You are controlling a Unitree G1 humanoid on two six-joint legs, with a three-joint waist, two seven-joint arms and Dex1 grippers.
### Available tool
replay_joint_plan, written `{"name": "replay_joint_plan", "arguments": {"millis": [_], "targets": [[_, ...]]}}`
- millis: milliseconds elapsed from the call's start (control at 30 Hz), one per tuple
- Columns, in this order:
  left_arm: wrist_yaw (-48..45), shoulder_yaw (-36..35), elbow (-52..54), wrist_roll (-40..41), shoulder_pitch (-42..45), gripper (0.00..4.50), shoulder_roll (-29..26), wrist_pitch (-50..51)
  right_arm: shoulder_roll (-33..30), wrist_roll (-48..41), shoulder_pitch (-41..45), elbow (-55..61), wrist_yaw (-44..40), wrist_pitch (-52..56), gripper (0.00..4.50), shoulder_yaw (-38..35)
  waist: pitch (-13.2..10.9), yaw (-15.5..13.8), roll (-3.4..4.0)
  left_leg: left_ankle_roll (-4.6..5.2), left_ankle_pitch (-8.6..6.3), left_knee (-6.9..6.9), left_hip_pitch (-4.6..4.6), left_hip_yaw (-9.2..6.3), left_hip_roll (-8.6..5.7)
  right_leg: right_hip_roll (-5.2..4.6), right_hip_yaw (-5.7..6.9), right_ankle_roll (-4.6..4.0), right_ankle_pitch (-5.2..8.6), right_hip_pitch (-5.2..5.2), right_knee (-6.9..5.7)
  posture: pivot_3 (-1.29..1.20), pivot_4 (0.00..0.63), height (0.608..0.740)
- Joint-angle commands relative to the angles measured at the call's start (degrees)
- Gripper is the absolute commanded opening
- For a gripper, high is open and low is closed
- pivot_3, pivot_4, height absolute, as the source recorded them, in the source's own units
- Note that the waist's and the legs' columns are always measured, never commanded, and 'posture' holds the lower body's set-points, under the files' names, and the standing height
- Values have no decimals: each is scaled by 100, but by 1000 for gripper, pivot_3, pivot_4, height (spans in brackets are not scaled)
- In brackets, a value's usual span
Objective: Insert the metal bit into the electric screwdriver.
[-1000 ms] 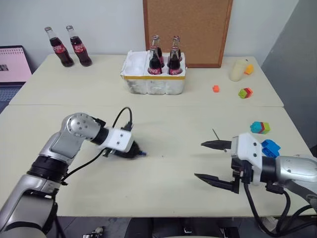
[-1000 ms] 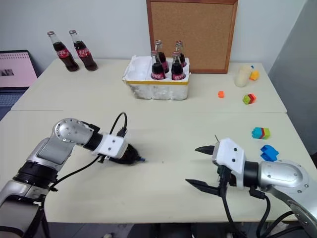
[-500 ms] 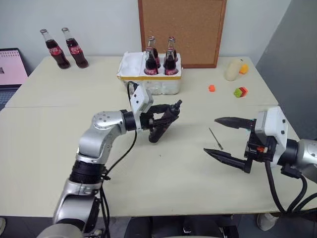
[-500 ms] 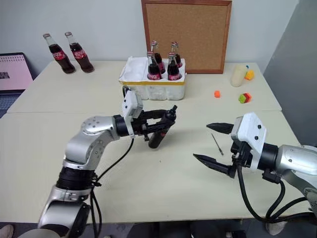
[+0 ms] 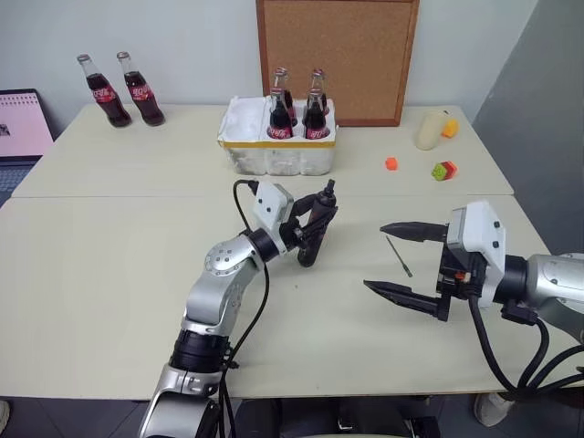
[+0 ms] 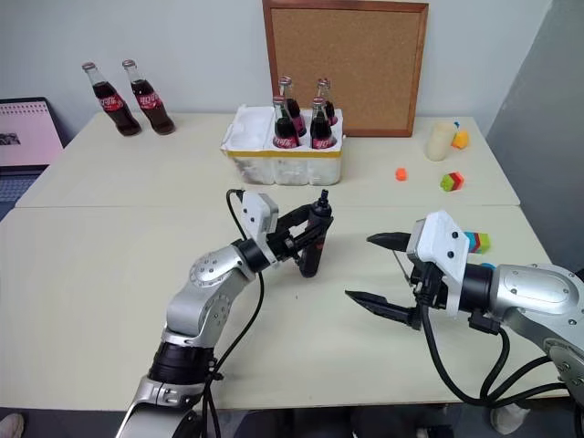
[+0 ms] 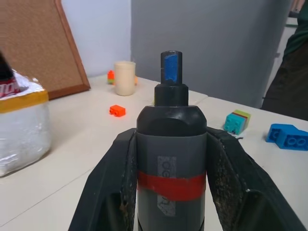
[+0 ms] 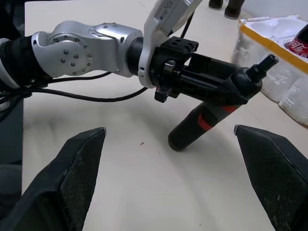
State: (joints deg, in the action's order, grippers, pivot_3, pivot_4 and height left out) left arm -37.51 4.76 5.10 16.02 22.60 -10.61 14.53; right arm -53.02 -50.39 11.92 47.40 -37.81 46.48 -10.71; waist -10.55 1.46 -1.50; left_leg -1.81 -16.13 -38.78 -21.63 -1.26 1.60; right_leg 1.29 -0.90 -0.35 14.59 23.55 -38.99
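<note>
partly, left tool hides electric screwdriver body.

The screwdriver is dark grey with a red band and a blue tip. The gripper fingers are black. The table is cream. Blocks are blue, another block orange, and the board cork-brown.

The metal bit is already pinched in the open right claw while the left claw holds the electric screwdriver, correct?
No. The metal bit lies on the table, not held; the right claw is open and empty, as the left eye view shows. The left claw does hold the electric screwdriver.
</note>
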Motion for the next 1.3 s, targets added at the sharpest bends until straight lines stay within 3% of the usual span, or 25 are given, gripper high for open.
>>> {"name": "replay_joint_plan", "arguments": {"millis": [33, 300, 600, 767, 867, 1000, 1300], "targets": [[99, -45, 377, -1, -263, 1650, -177, 75, -43, 22, 95, 113, 21, -88, 4500, -22, 0, 3, 0, 0, 0, 0, 6, 0, 0, 0, 3, 0, 0, -5, 0, 0, 150, 740], [138, -307, 1221, 329, -801, 1650, -623, 328, -87, 88, 94, 69, -28, -132, 4500, 26, 0, 19, 1, 0, 0, 3, 16, 1, 4, 1, 1, 0, 0, -11, 1, 0, 150, 740], [297, -211, 1461, 309, -922, 1642, -678, 316, -117, 694, 51, -185, -135, -394, 4500, 219, 0, 17, 0, 0, 0, 3, 27, 1, 2, -1, 1, 0, 0, -11, 4, 0, 150, 740], [385, -105, 1443, 187, -677, 1641, -579, 128, -251, 1965, -9, -761, 162, -658, 4500, 765, -1, 17, -1, 0, -1, 4, 26, 3, 2, -1, 1, 0, 1, -10, 7, 0, 150, 740], [502, -16, 1358, 145, -368, 1641, -378, -20, -7, 2368, 281, -1196, 822, -5, 4500, 1093, -2, 13, -2, 0, 0, 4, 20, 3, 1, -2, 2, -1, 1, -4, 7, 0, 150, 740], [589, 116, 1283, 3, -109, 1640, -177, -239, 492, 2185, 529, -1546, 1214, 1006, 4500, 1128, -3, -3, -4, -1, 0, 3, -4, 4, 1, -2, 1, 0, 0, 4, 7, 0, 150, 740], [775, 347, 988, -271, -84, 1640, 138, -667, 895, 2342, 1087, -2573, 1219, 2033, 4500, 1547, -4, 2, -2, 0, 0, 5, -18, 2, -1, -6, -10, 0, 1, 24, 23, 0, 150, 740]]}}
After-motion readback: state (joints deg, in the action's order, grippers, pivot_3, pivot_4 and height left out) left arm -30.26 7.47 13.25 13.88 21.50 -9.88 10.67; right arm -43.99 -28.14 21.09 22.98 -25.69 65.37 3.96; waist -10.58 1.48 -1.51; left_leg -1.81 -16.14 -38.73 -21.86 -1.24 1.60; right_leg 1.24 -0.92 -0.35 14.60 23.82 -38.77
